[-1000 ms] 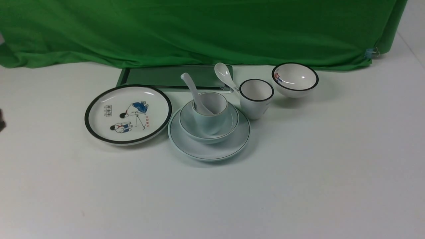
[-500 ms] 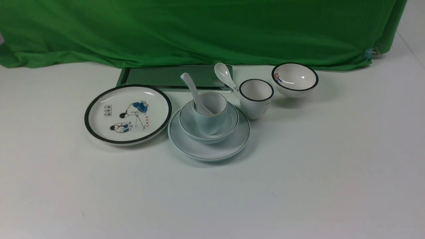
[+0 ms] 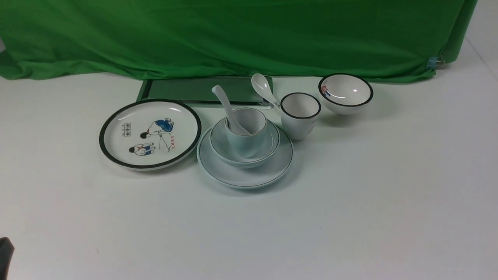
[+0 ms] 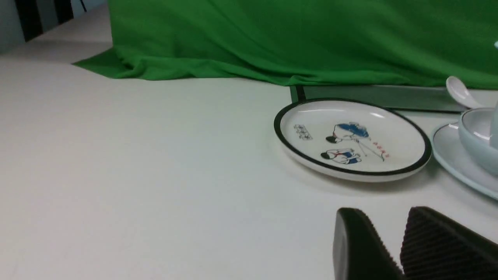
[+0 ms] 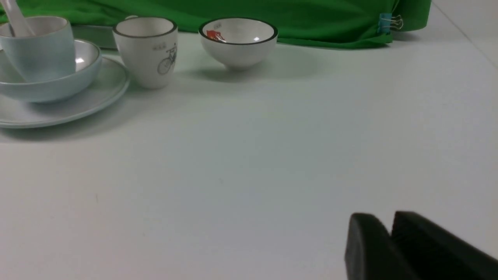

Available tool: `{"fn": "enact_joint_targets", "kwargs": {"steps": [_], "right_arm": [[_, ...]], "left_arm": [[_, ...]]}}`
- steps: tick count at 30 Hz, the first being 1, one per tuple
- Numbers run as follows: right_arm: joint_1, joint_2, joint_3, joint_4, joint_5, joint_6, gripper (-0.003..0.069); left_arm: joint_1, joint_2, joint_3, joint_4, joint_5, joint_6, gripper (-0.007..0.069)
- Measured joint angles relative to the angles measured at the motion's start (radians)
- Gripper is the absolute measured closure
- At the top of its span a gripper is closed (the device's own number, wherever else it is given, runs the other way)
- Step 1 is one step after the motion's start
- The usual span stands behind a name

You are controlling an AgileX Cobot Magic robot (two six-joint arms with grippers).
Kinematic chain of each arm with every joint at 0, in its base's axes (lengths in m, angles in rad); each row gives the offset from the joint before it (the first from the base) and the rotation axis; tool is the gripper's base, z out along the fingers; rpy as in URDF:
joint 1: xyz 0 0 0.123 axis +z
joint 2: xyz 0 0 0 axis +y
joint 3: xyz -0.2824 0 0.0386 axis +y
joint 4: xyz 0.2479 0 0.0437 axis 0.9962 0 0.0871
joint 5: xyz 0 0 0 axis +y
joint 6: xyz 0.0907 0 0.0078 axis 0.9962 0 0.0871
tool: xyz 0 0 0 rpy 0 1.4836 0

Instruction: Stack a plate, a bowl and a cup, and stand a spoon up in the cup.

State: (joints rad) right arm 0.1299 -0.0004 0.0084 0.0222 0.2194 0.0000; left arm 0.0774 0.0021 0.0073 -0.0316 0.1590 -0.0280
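The pale blue plate [image 3: 245, 177] sits mid-table with the shallow bowl [image 3: 218, 146] on it and the small cup [image 3: 249, 140] in the bowl. The plain white spoon [image 3: 223, 102] stands in the cup, its handle leaning back left. The stack also shows in the right wrist view: plate [image 5: 81, 105], bowl [image 5: 46, 91], cup [image 5: 42, 52]. My left gripper [image 4: 383, 217] is far to the stack's left, near the table's front edge, fingers slightly parted and empty; a bit of it shows in the front view [image 3: 6, 254]. My right gripper [image 5: 383, 217] is slightly open and empty, well to the right.
A black-rimmed cartoon plate [image 3: 116, 132] lies left of the stack. A black-rimmed cup [image 3: 300, 120], a marked spoon [image 3: 261, 86] and a black-rimmed bowl [image 3: 345, 93] stand to the back right. A dark tray [image 3: 194, 89] lies behind, before the green cloth [image 3: 233, 35].
My left arm, at the left edge a second ago, left the front view and now shows at the bottom-left corner. The stack has not moved.
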Motion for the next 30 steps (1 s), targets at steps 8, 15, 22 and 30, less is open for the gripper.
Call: {"fn": "enact_joint_targets", "kwargs": {"steps": [8, 15, 22, 30], "right_arm": [[0.0, 0.0, 0.0, 0.0, 0.0, 0.0, 0.0497], [0.0, 0.0, 0.0, 0.0, 0.0, 0.0, 0.0482], [0.0, 0.0, 0.0, 0.0, 0.0, 0.0, 0.0464], [0.0, 0.0, 0.0, 0.0, 0.0, 0.0, 0.0461]], "left_arm": [[0.002, 0.0, 0.0, -0.064, 0.076, -0.008, 0.0482], [0.002, 0.0, 0.0, -0.066, 0.092, 0.003, 0.0489], [0.002, 0.0, 0.0, -0.066, 0.102, 0.003, 0.061], [0.002, 0.0, 0.0, -0.066, 0.097, 0.003, 0.0655]]}}
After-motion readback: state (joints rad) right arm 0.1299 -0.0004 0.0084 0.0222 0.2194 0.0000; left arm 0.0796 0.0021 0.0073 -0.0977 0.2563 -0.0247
